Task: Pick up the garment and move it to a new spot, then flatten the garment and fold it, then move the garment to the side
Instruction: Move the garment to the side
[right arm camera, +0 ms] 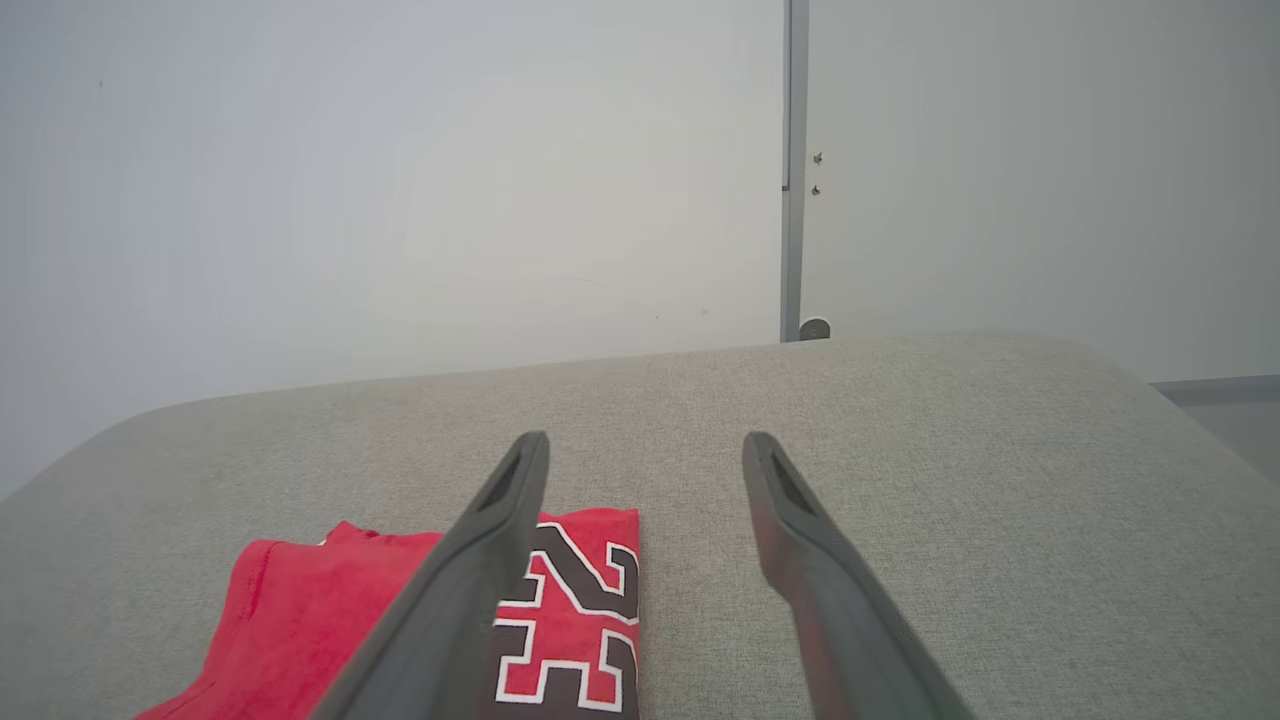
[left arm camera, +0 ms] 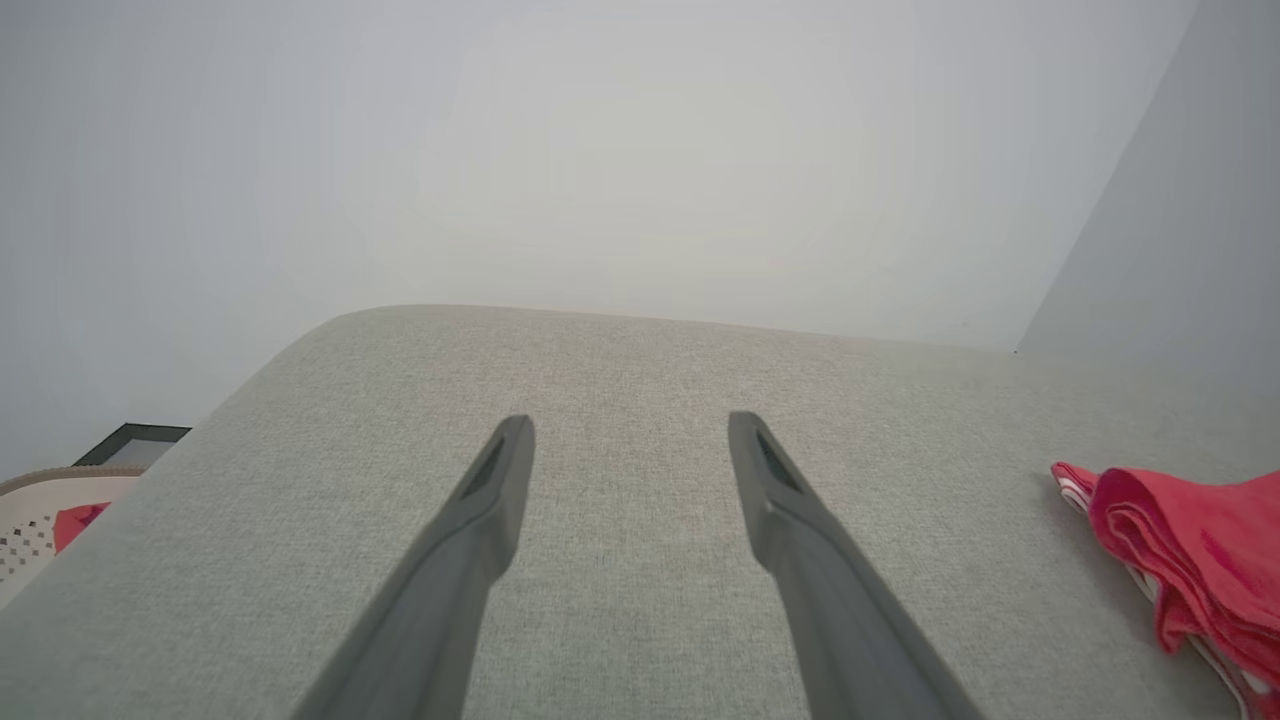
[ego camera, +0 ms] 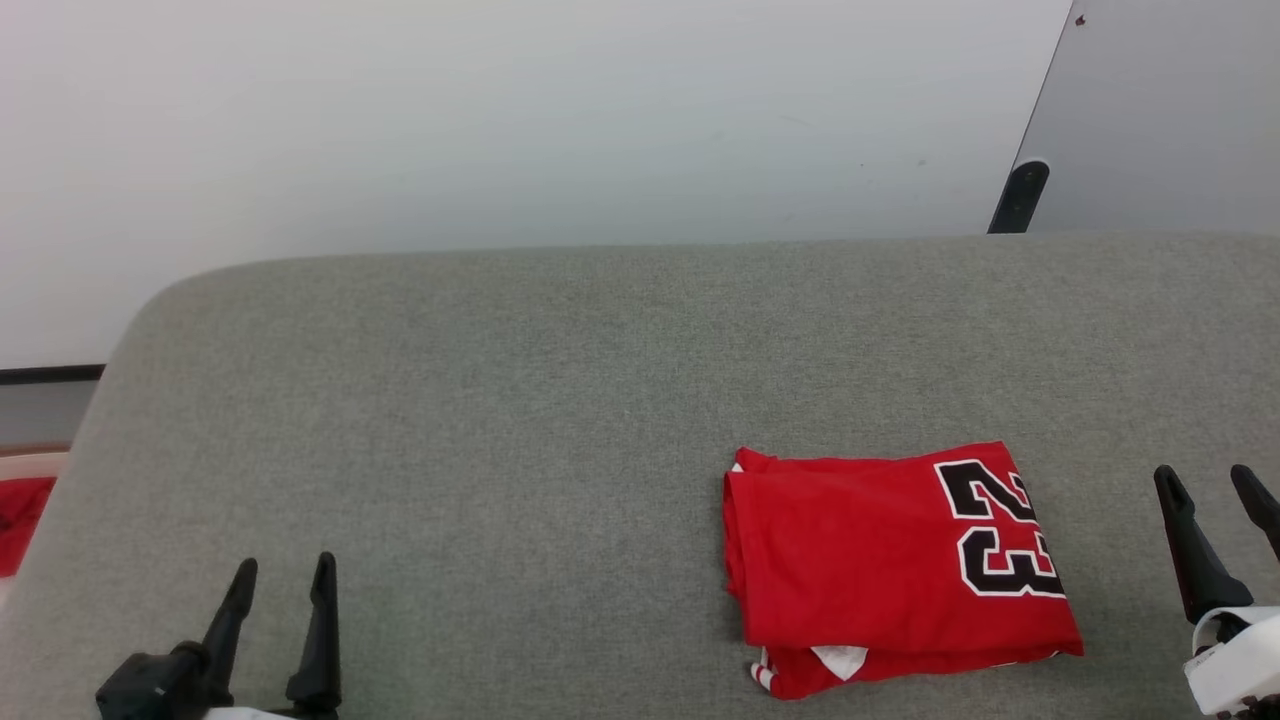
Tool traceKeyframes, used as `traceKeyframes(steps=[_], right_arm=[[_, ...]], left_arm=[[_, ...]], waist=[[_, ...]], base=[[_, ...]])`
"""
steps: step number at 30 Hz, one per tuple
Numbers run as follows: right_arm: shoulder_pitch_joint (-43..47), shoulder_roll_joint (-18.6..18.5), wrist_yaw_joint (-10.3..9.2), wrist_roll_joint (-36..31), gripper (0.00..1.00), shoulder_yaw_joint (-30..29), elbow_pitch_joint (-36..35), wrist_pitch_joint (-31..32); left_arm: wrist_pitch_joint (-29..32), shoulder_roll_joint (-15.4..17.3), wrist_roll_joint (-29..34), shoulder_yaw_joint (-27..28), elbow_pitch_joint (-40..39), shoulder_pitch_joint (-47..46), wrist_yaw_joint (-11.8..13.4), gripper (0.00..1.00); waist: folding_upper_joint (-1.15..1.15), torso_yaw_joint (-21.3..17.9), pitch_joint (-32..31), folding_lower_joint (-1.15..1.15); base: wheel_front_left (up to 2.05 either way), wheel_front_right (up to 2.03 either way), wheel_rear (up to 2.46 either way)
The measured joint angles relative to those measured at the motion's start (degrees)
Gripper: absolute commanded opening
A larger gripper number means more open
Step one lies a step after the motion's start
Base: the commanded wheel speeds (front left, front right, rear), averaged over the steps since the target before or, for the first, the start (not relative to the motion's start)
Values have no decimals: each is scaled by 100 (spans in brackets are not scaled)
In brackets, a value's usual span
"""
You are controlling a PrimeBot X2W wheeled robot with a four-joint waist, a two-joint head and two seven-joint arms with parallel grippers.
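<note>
Left fingers (ego camera: 318,630) and right fingers (ego camera: 1190,560) apart, empty; red cloth (left arm camera: 72,524) in pale basket (left arm camera: 25,542)

A garment (ego camera: 880,560) is bright red, with the number 23 in black numerals outlined in white. White patches and red-and-white striped trim show along its lower edge. The padded surface (ego camera: 480,400) is grey-green with a fine, heathered weave. The wall (ego camera: 500,120) is plain off-white, and a panel (ego camera: 1170,110) on the right is a cooler grey. The left gripper (ego camera: 285,562) and right gripper (ego camera: 1204,472) have black fingers. A cloth (ego camera: 20,510) at the far left is plain red.
</note>
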Motion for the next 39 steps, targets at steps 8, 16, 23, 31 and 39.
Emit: traceKeyframes(steps=[8,16,23,31,39], right_arm=[[-247,-145,0,-37,100,62,-37,522],[-904,-622,-1,59,100,686,277,3457],[-1491,-762,-1,113,100,768,283,5086],[-1937,-638,-1,11,100,836,639,5878],[-2015,-653,-1,-23,16,960,831,5872]], left_arm=[[0,-44,-9,-43,-30,-73,30,100],[0,-110,-36,-172,42,-389,-13,100],[0,-183,-9,-235,111,-777,-81,100],[0,-341,-1,-292,219,-1172,-177,100],[0,-485,13,-327,358,-1389,-215,100]], waist=[[0,49,119,0],[0,80,484,0],[0,157,853,0],[0,319,1334,0],[0,477,1663,0]], base=[[0,0,0],[0,0,0],[0,0,0],[0,0,0],[0,0,0]])
